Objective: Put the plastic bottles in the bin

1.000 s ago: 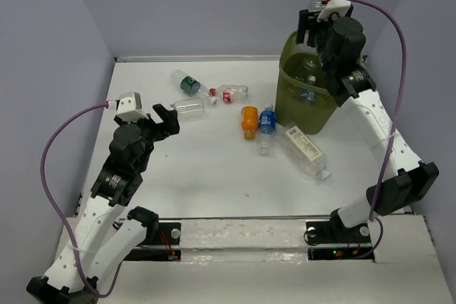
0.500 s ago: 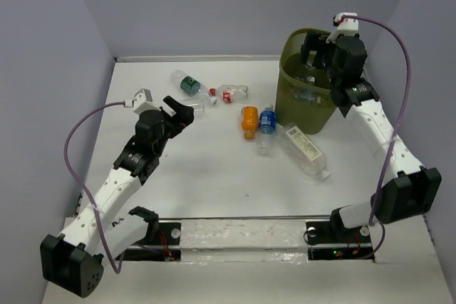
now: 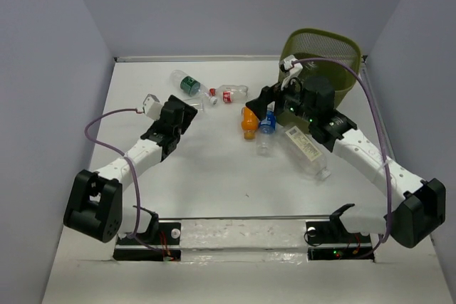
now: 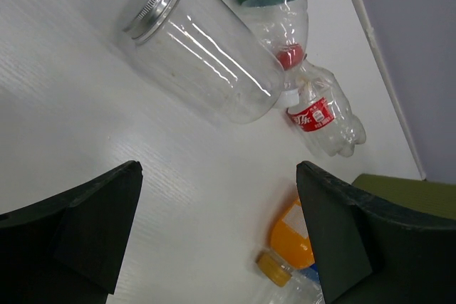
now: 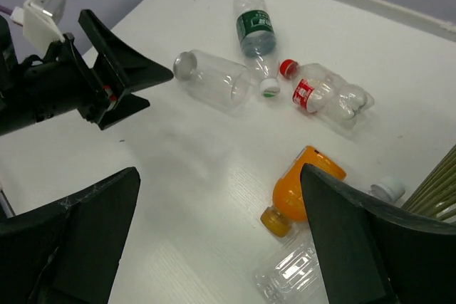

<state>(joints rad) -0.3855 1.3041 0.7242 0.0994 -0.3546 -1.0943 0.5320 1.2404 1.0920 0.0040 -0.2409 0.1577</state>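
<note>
The left gripper [image 4: 219,172] gapes empty just short of the silver-capped jar [image 4: 199,51]. The right gripper [image 5: 219,176], also wide, hovers near the orange bottle [image 5: 303,186].

Top cam overhead — wrist cams low, share orange bottle [image 5: 305,184].

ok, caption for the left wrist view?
Open left claw faces the clear jar; orange bottle and bin beyond.
</note>
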